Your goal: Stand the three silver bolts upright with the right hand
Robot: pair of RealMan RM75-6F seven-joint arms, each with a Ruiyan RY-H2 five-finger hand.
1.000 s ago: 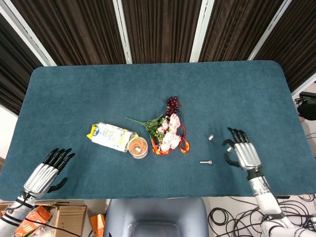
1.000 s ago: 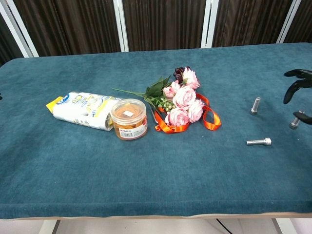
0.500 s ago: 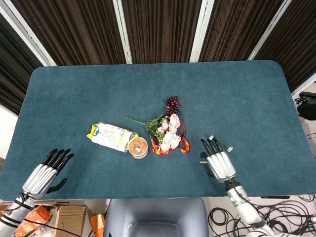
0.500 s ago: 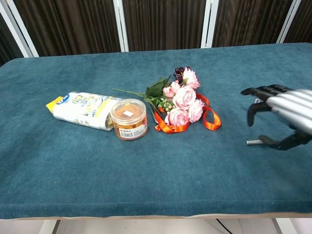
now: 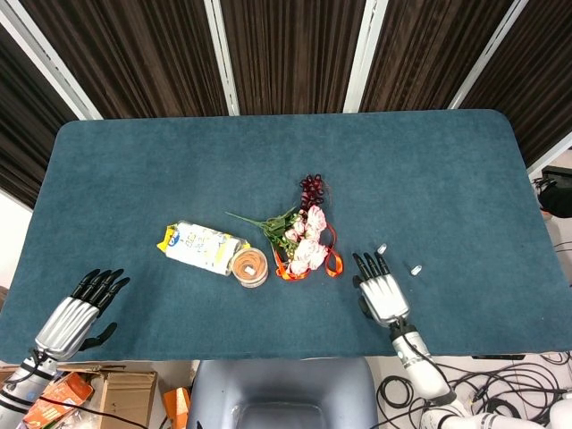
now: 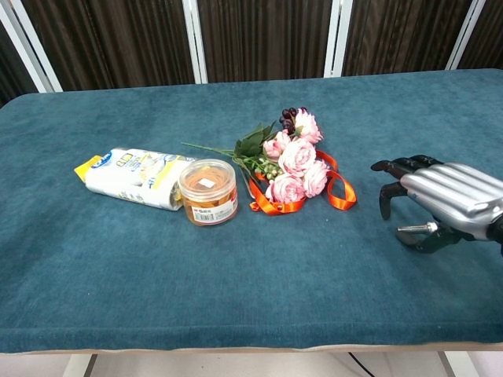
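Two silver bolts show in the head view: one (image 5: 382,248) just past my right hand's fingertips, another (image 5: 415,268) to its right. Whether they stand or lie is too small to tell. The third bolt (image 6: 413,227) lies on its side on the cloth, seen only in the chest view, in the gap between the thumb and fingers of my right hand (image 6: 442,201). That hand (image 5: 381,291) hovers palm down over it with fingers apart, and no grip on the bolt shows. My left hand (image 5: 79,311) rests open at the table's front left edge.
A snack bag (image 5: 200,248) lies left of centre beside a clear-lidded jar (image 5: 249,265). A bouquet of pink flowers (image 5: 304,239) with an orange ribbon (image 6: 339,196) sits just left of my right hand. The table's front edge (image 6: 251,345) is close.
My right hand has swept left from the table's right side and now covers the lying bolt. The left hand has barely moved.
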